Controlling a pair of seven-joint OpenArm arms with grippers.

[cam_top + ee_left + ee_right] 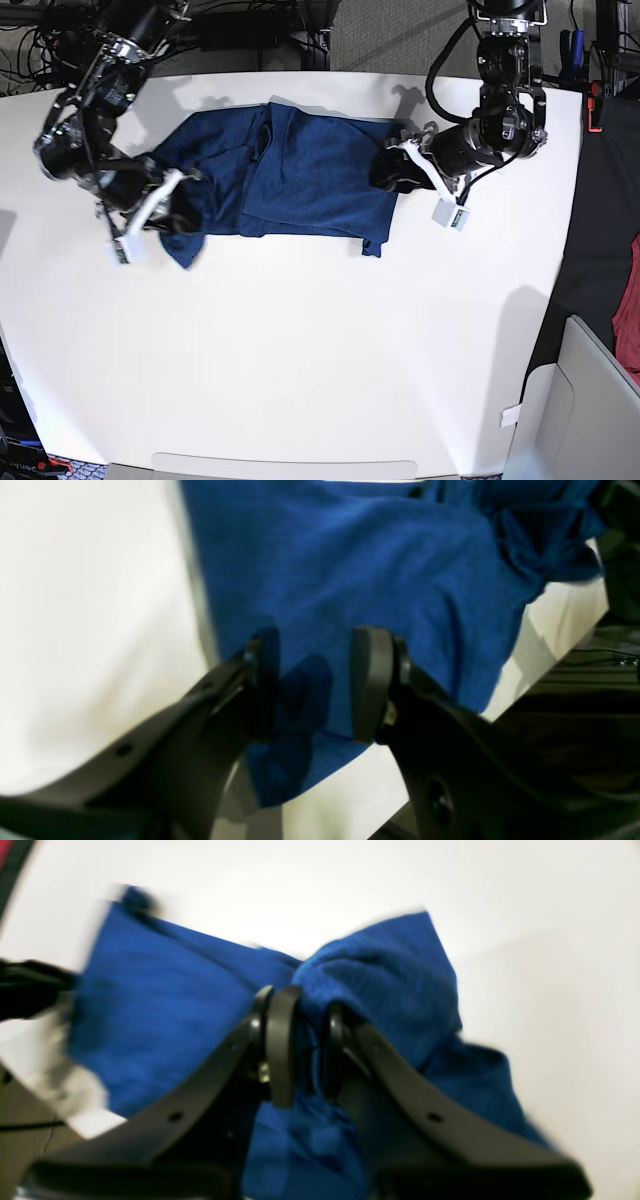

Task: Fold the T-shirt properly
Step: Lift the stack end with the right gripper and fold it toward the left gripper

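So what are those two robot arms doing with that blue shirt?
They are folding the blue T-shirt on the white table. The right pincer is pinched shut on a bunched-up bit of fabric at one end. The left pincer is at the other end, its jaws apart above the cloth with nothing between them. The shirt lies partly folded and still rumpled, so the job isn't finished.

White table (300, 350), red cloth (628, 310) at edge

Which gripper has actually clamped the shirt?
The right gripper: its jaws pinch bunched T-shirt fabric. The left gripper hovers above the shirt, jaws apart.
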